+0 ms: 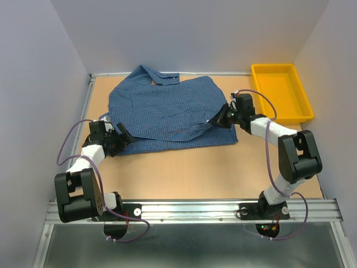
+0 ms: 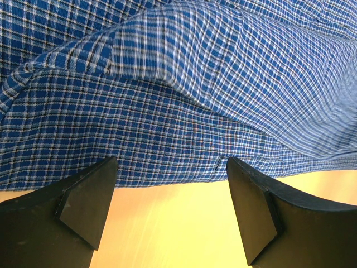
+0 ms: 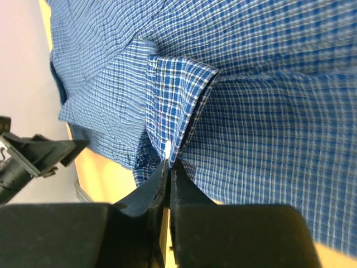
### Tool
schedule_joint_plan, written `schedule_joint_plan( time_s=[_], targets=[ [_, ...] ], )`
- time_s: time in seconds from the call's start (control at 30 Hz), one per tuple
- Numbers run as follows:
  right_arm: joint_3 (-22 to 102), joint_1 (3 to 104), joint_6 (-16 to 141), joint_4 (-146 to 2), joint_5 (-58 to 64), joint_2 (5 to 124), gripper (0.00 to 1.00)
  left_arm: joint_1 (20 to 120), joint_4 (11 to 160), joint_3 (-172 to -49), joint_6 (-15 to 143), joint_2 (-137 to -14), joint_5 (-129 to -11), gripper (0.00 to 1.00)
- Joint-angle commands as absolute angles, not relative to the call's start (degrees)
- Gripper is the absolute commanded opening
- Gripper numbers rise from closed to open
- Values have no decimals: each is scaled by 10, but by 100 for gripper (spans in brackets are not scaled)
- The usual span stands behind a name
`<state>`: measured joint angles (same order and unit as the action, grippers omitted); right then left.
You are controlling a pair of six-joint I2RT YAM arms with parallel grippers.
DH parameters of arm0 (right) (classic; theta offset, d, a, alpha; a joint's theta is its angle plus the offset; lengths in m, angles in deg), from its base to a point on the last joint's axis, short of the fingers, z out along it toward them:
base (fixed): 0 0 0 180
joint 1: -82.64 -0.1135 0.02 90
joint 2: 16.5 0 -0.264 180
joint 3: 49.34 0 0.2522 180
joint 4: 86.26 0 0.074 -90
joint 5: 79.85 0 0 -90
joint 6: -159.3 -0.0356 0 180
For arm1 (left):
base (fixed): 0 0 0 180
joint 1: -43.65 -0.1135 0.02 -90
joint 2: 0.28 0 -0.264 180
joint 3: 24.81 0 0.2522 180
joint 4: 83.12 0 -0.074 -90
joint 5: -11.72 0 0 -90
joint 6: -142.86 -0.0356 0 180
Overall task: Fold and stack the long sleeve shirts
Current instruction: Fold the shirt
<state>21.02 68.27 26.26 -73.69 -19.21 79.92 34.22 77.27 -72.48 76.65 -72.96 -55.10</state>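
**While the right end effector [image 3: 169,167] grips the shirt [image 1: 167,114], the left end effector [image 2: 172,164] stands open**

As we look down, the shirt lies spread over the far half of the bench [image 1: 184,173], a folded sleeve farthest from the arms. The closed grip is on a fold at its right edge; the empty one sits at its near left hem.

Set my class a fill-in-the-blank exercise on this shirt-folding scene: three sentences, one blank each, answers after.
1. The right gripper is ____ on the blue checked shirt.
2. The left gripper stands ____, holding nothing.
3. The tray beside the shirt is coloured ____.
Missing words: shut, open, yellow.
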Motion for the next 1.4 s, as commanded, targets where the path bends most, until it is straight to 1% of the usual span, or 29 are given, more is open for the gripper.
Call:
schedule_joint_plan(
  time_s=[0.0,0.07,0.1,0.23,0.27,0.4,0.5,0.63,0.7,0.83,1.0,1.1,1.27,1.37],
  targets=[
    [246,678,288,-608,-117,761,16,344,775,-743,755,-716,-546,91],
    [240,678,297,-588,-67,752,30,343,776,-743,755,-717,-546,91],
    [238,678,302,-583,-52,751,39,344,774,-743,755,-716,-546,91],
    [237,678,326,-565,-2,743,56,344,775,-743,755,-714,-547,91],
    [240,678,330,-562,4,740,58,344,775,-743,755,-713,-548,91],
    [247,678,362,-557,5,724,58,344,775,-743,755,-712,-547,91],
    [254,673,404,-567,-71,724,58,343,776,-744,754,-709,-541,91],
    [263,647,406,-597,-104,725,58,345,776,-751,760,-666,-538,91],
    [261,636,391,-641,-114,727,58,348,776,-760,779,-647,-535,91],
    [253,611,342,-742,-146,747,58,386,790,-811,822,-636,-543,91],
    [252,605,293,-850,-161,785,58,484,842,-863,879,-713,-554,91],
    [238,604,262,-922,-178,811,58,511,892,-874,919,-768,-560,90],
    [219,605,245,-971,-174,855,57,515,966,-858,964,-844,-577,90],
    [203,606,255,-971,-160,870,57,514,988,-843,974,-860,-591,90]
  ],
)
